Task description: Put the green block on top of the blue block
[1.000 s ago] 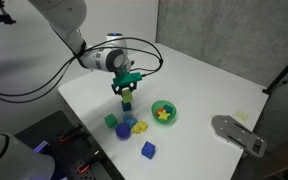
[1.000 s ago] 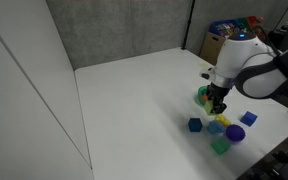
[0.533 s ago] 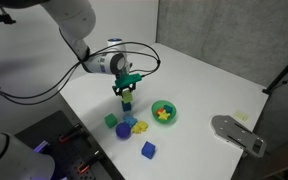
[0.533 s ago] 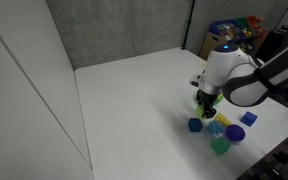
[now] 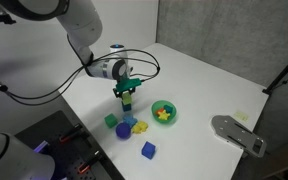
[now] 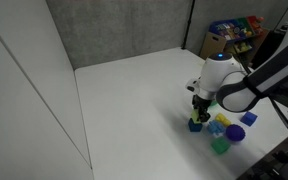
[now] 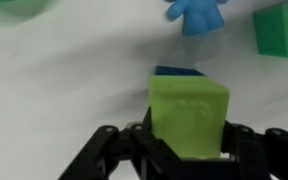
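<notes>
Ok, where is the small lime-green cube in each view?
Exterior view: small lime-green cube left of centre, in the gripper.
Exterior view: the cube right of centre, low, barely visible under the gripper.
Wrist view: the cube bottom centre, large.
Shared landmark: the dark navy-blue cube, directly beneath it in all three.

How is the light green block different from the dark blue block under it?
The green block is light lime; the blue block is dark navy. The green block is up top, between the jaws of the gripper; the blue block is underneath on the table, with nothing gripping it. Both are cubes of about the same size.
</notes>
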You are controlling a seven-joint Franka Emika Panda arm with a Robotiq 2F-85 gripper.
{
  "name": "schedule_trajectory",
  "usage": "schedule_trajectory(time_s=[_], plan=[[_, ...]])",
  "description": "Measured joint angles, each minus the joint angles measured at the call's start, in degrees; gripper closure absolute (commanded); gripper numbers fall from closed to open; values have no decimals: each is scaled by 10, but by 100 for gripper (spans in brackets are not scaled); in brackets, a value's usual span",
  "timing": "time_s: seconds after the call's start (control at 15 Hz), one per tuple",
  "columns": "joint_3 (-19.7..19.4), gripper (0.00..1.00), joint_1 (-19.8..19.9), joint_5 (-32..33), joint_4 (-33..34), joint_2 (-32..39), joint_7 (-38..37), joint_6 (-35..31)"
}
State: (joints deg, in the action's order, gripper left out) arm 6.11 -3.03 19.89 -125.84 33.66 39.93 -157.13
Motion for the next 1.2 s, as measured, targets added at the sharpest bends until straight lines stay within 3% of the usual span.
schedule_trajectory(time_s=[0.13, 0.27, 0.33, 0.73, 1.2], plan=[[2, 18, 1, -5, 0, 7, -3, -7], [4, 2, 2, -9, 0, 11, -6, -12], [5, 0, 2, -9, 0, 11, -10, -16], [19, 0, 11, -14, -4, -17, -21, -39], [32, 0, 31, -87, -38, -109, -70, -19]])
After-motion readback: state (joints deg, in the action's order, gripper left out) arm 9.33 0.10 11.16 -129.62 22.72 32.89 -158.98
